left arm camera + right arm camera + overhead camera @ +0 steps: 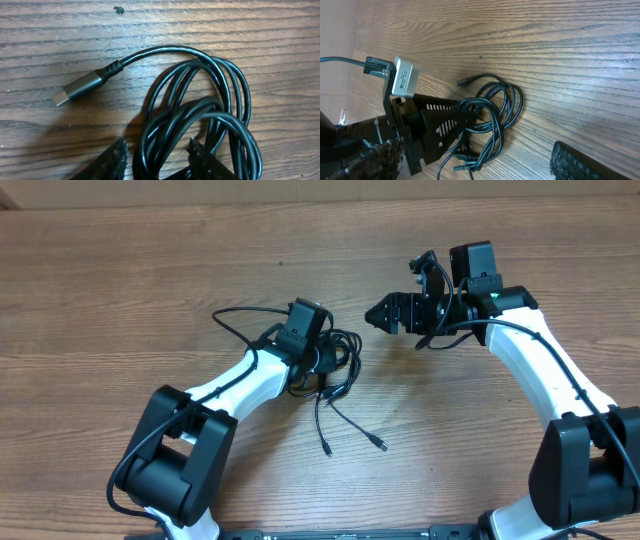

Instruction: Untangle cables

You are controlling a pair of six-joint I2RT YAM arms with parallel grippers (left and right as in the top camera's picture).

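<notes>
I find the cables [155, 125] knotted mid-frame, none separated; left gripper [156, 147] half-open astride strands, right gripper [382, 313] wide, empty.

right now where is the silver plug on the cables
In the left wrist view the silver plug lies on the table, upper left of the coiled cables, ahead of the left end effector.

Left arm [225, 385] reaching forward, left pincer [157, 167] pointed down, jaws partly apart, right arm [540, 370] bent inward, right pincer [380, 313] facing left, jaws spread wide
</notes>
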